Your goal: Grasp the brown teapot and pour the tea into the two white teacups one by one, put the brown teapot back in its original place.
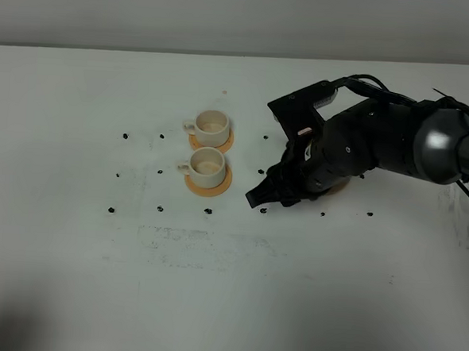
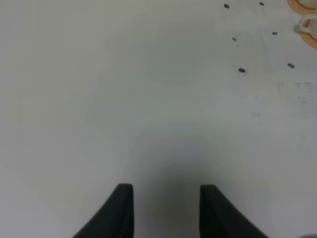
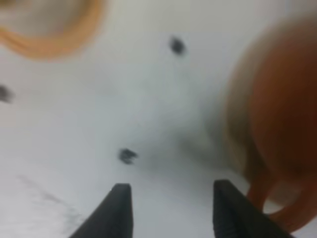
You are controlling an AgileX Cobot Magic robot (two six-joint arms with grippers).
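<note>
Task barely started, by my judgement. Your right claw [image 3: 171, 184] is released, jaws apart on nothing. The teapot [image 3: 282, 114] sits just beside it, ungrasped, and in the high view it is hidden under the arm [image 1: 380, 145], right of centre. The left claw [image 2: 166, 187] is released over bare table [image 1: 211, 301]. The upper cup [image 1: 211, 125] and lower cup [image 1: 208, 166] stand on orange coasters [image 1: 210, 187], centre-left; contents unclear. Pouring and return remain. The table is white with black specks [image 1: 111, 210], and a plain pale wall [image 1: 149, 11] runs along the top.

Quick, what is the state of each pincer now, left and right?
Left pincer: open, empty.
Right pincer: open, holding nothing; the brown teapot is beside it, not gripped.
</note>
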